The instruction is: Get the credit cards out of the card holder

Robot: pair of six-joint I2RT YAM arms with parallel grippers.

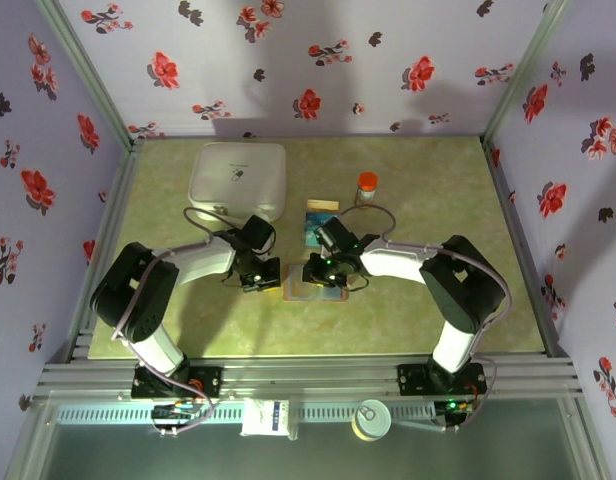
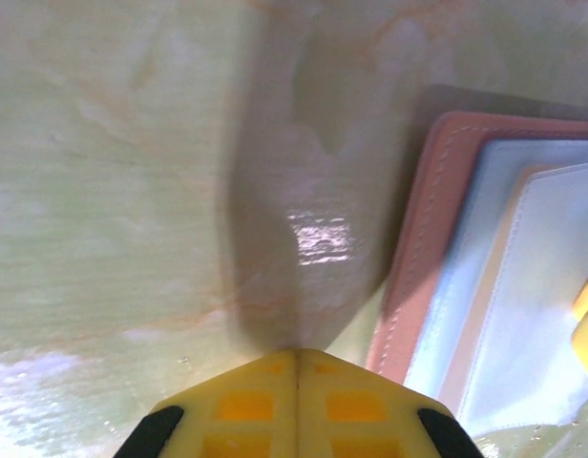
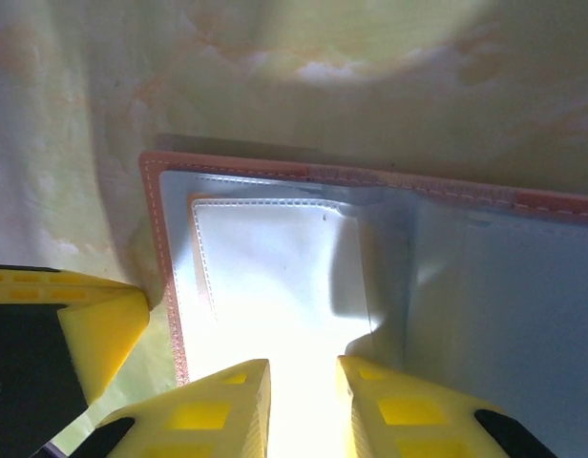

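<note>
Top external: I look down from above and behind the arm bases, far enough back to take in the whole table (image 1: 438, 180).
Left wrist: I sit low over the tabletop, with the card holder (image 2: 523, 267) off to the right.
Right wrist: I look down very close onto its open inside.
Shared: all three catch the card holder.

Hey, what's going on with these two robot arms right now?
Both arms are at an open card holder on the table. The left gripper, shut, sits just beside the holder's edge. The right gripper, jaws slightly apart, is down over a pale inner pocket. Some credit cards lie on the table just beyond the holder; glare hides whether any are inside.
</note>
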